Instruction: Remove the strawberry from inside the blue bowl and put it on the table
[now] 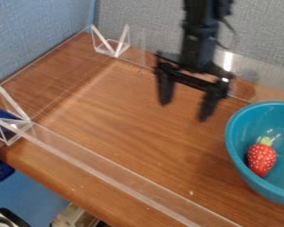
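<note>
Strawberry (263, 158) sits inside the blue bowl (238, 133), low on the inner wall toward the near side, green top pointing up and away from you. Red body clearly visible, nothing touching it. The bowl sits at the right edge of the table (97, 106) and is cut off by the frame on its right side, so you only see part of the rim.

Your gripper (188, 97) is spread wide, both black fingers (165, 89) well apart, nothing between them, holding nothing. It hangs just left of the bowl rim, over bare wood, not over the fruit. The right finger is near the bowl's left edge; whether the tips touch the tabletop, can't tell from this angle, but they look clear of it.

Arm comes down from the top of frame, near vertical, fingers pointing straight down at the table. The upper arm is cropped by the top edge, so anything above the wrist is out of view.

Clear acrylic walls (74, 152) run along the near and far edges of the table, with small triangular brackets (109, 42) at the far left corner and another on the near left. Blue backdrop (38, 22) behind the left side. The wall glare behind the gripper makes the far edge hard to read.
</note>
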`<state>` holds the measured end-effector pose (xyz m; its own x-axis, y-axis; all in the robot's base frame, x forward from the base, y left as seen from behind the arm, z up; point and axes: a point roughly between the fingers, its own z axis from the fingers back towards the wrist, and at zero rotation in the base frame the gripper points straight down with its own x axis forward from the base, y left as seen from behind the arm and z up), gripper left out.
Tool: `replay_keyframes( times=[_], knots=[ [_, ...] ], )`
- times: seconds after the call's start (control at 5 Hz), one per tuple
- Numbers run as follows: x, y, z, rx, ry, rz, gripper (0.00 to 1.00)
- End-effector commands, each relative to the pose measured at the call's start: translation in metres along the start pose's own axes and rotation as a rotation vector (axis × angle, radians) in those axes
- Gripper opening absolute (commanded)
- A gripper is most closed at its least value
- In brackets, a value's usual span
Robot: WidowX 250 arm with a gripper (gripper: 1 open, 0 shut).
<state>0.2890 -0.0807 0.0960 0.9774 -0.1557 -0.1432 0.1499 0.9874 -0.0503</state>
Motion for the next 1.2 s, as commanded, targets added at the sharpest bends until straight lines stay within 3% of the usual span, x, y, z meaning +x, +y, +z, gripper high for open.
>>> replay_keyframes(
  times=[0.0,0.2,0.4,1.0],
  knots=[
    [0.019,-0.039,0.015,0.001,-0.088,-0.06,1.0],
    [0.027,-0.075,0.013,0.013,-0.102,-0.123,1.0],
    [0.028,-0.096,0.006,0.014,-0.103,-0.157,1.0],
    [0.042,-0.1,-0.03,0.016,-0.044,-0.153,1.0]
  ],
)
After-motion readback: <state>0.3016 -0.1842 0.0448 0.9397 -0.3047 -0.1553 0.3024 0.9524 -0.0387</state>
